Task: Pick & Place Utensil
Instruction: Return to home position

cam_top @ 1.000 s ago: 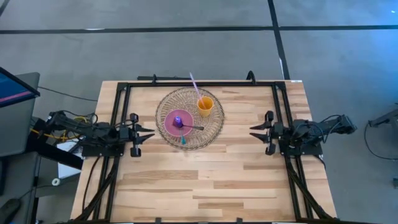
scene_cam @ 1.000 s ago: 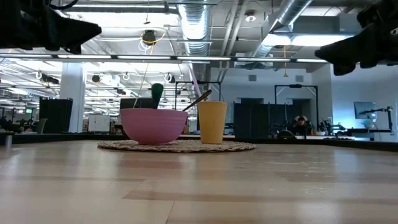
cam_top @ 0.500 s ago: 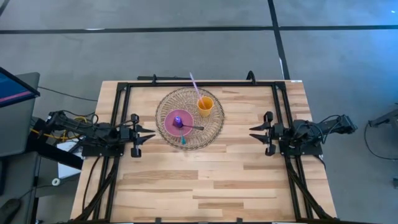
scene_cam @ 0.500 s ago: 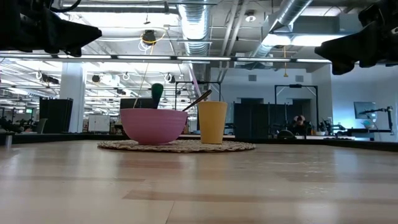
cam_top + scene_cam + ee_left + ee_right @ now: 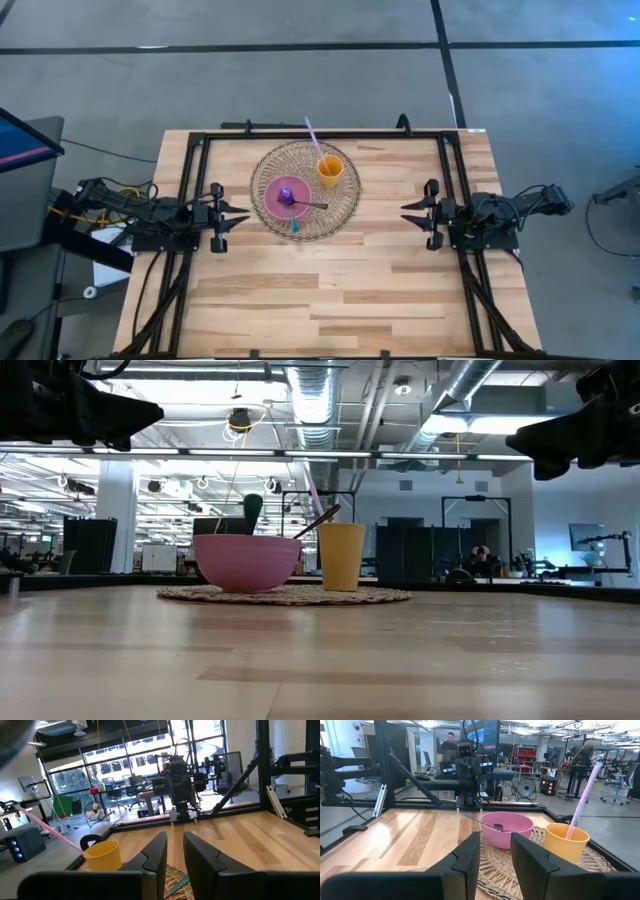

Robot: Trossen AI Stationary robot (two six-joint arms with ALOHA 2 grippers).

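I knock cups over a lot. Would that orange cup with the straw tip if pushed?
Probably, fairly easily. The orange cup is taller than wide, so a high push may tip it. The pink straw leans far over its rim, likely adding pull that way. The woven placemat looks bumpy, so the cup might catch rather than slide.

Left arm (image 5: 150, 218): black, jointed; yellow-orange cables at frame's left
Right arm (image 5: 500, 212): black, jointed; dark cables toward lower frame
Left gripper (image 5: 175, 840), right gripper (image 5: 495, 840): dark, flat, angular fingers
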